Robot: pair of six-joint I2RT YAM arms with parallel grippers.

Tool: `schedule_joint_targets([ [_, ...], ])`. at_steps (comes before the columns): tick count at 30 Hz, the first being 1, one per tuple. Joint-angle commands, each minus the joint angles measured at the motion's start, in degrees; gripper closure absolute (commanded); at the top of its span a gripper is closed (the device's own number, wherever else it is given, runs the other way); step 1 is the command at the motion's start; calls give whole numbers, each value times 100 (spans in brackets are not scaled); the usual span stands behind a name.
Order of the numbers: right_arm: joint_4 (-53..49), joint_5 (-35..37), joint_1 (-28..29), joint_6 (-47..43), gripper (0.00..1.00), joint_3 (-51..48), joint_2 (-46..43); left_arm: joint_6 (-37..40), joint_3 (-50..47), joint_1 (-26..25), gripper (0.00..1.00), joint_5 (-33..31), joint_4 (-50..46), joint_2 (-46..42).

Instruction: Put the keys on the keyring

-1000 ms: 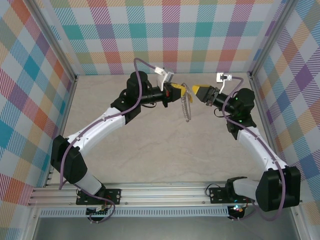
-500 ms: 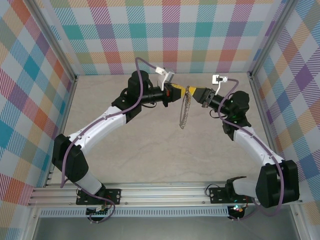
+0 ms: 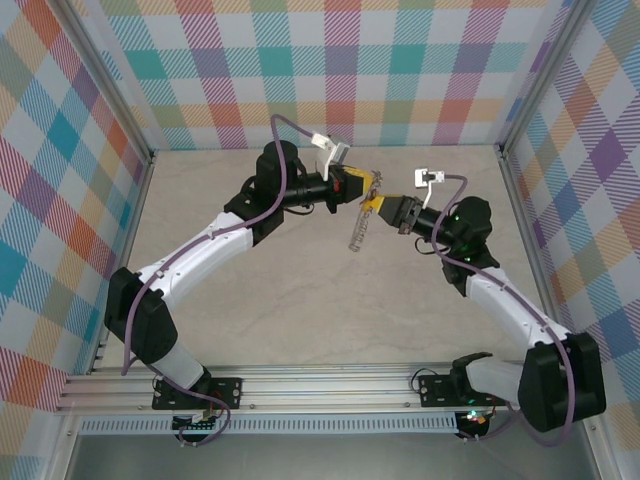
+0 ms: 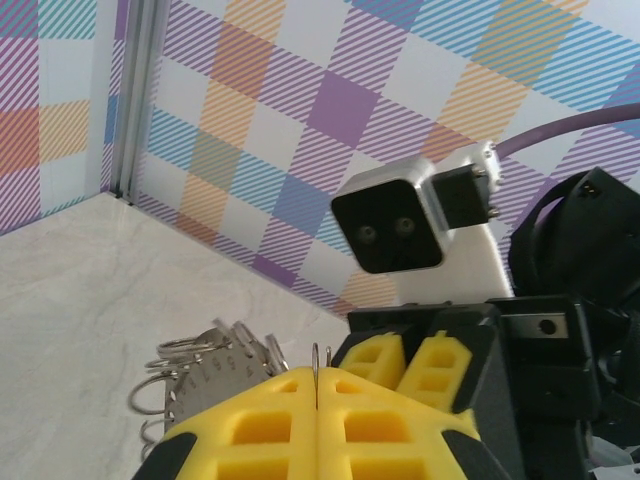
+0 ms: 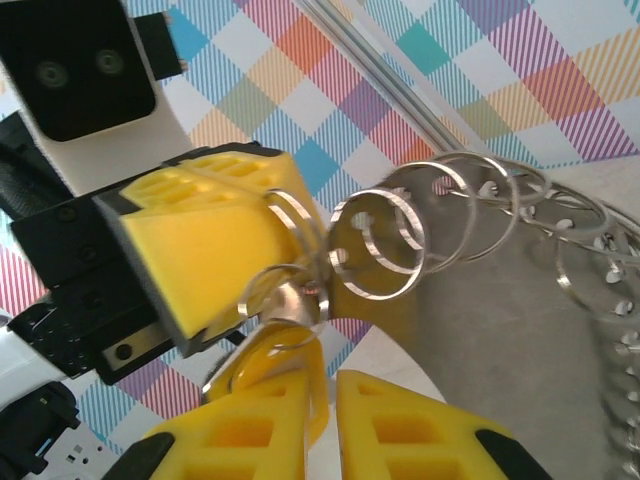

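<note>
Silvery scalloped metal keyring (image 3: 358, 230) is hanging centre-frame from the clenched left gripper (image 3: 370, 182), while the right gripper (image 5: 330, 385), whose hold I cannot tell, is crowding the tiny yellow-headed key (image 5: 285, 345), risking a drop if its pinch is loose.

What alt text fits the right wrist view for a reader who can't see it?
The left pincer, yellow fingers shut, pinches one thin loop of a silvery keyring of linked rings that trails right. The right pincer sits just below, its yellow fingers nearly together, before a plaid wall.
</note>
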Motion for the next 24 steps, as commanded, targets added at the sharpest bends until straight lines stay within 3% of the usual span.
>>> schedule_joint_targets([
  [1, -670, 96, -1, -515, 85, 127, -398, 2, 205, -29, 100, 86, 381, -35],
  [9, -1799, 300, -215, -1178, 86, 314, -1076, -2, 195, -5, 100, 183, 381, -84],
  [15, -1796, 370, -317, -1236, 85, 583, -1001, 3, 153, 11, 100, 271, 390, -133],
  [21, -1428, 280, -342, -1200, 69, 987, -530, -10, 135, 21, 100, 367, 373, -177],
  [24, -1295, 206, -361, -1205, 68, 1161, -308, -19, 144, 21, 100, 442, 355, -177],
])
